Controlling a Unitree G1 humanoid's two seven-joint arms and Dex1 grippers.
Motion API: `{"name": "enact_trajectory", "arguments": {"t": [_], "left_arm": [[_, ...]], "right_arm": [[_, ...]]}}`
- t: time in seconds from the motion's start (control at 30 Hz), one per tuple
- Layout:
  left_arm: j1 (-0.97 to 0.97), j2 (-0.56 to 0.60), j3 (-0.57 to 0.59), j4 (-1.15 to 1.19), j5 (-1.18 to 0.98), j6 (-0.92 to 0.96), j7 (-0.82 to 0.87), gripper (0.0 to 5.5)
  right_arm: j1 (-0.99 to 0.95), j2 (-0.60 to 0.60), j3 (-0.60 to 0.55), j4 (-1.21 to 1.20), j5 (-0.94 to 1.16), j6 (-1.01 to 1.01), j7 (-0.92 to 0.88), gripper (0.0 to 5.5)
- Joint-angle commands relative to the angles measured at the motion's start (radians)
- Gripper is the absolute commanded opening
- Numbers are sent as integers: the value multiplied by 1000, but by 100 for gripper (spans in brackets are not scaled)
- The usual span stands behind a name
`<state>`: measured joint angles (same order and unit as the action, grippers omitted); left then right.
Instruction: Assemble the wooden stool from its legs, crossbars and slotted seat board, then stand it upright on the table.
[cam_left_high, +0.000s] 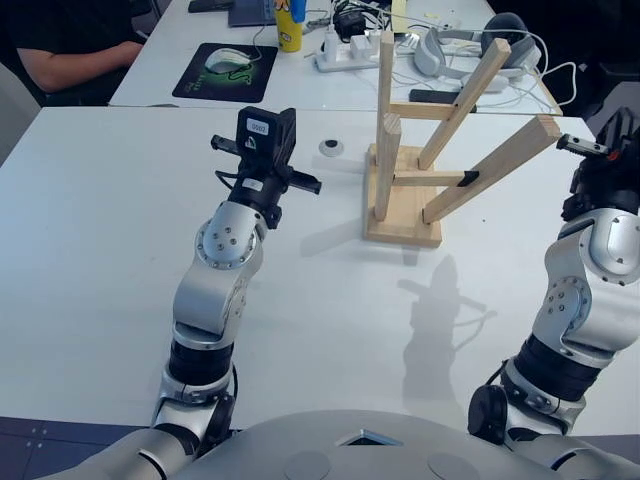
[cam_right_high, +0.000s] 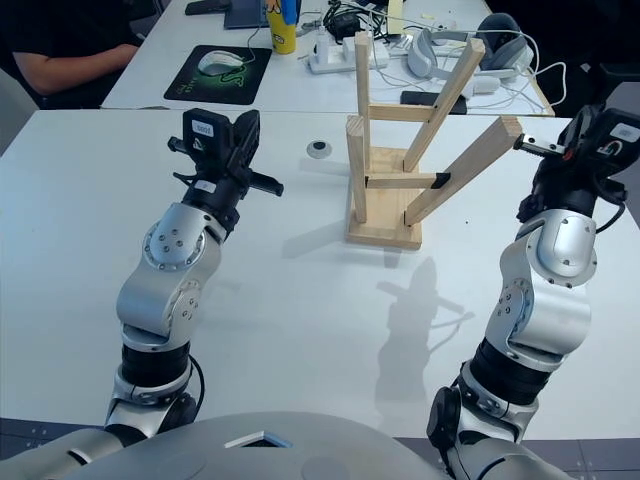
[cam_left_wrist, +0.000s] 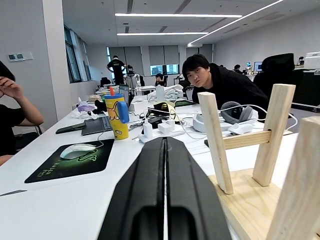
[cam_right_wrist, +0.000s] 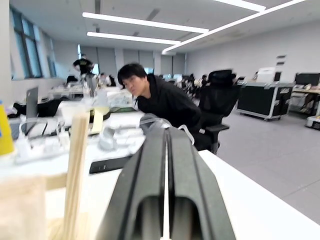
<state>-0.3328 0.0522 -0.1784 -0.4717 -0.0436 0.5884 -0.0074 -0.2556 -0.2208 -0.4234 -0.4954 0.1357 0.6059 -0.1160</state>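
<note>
The wooden stool (cam_left_high: 404, 218) stands upside down at the far middle of the white table (cam_left_high: 120, 250). Its seat board lies flat and its legs (cam_left_high: 385, 130) point up, joined by crossbars (cam_left_high: 428, 178). One leg (cam_left_high: 495, 165) leans out toward the right. My left gripper (cam_left_high: 266, 128) is raised left of the stool, apart from it, shut with nothing in it; the left wrist view has its fingers (cam_left_wrist: 150, 200) pressed together beside a leg (cam_left_wrist: 215, 145). My right gripper (cam_right_high: 603, 128) is held up right of the stool, near the leaning leg's tip, shut and empty (cam_right_wrist: 166, 134).
A small round white disc with a dark centre (cam_left_high: 330, 148) lies on the table left of the stool. The desk behind holds a mouse pad with a mouse (cam_left_high: 226, 62), a yellow cup (cam_left_high: 289, 26), a power strip (cam_left_high: 345, 52), headphones (cam_left_high: 455, 45) and a phone (cam_left_high: 432, 96).
</note>
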Motion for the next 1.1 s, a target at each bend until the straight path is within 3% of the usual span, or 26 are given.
{"name": "enact_trajectory", "arguments": {"t": [0.03, 0.2, 0.33, 0.53, 1.1], "left_arm": [[-47, -3, 37, 40, 41, -33, 32, 2], [-51, -27, 50, 50, 39, -31, 33, 2], [-70, -66, -1, 85, 17, 1, -4, 2], [-83, -101, -35, 109, -4, 30, -40, 2], [-80, -36, 124, 94, 75, -7, 41, 2]], "right_arm": [[-39, -19, -16, 44, 7, -44, 3, 0], [-53, -26, -2, 73, 38, -42, 37, 0], [-52, -26, 83, 88, 111, 44, 130, 0], [-44, -10, 122, 70, 130, 80, 131, 0], [78, 0, 31, -115, 1, 88, -30, 0]]}}
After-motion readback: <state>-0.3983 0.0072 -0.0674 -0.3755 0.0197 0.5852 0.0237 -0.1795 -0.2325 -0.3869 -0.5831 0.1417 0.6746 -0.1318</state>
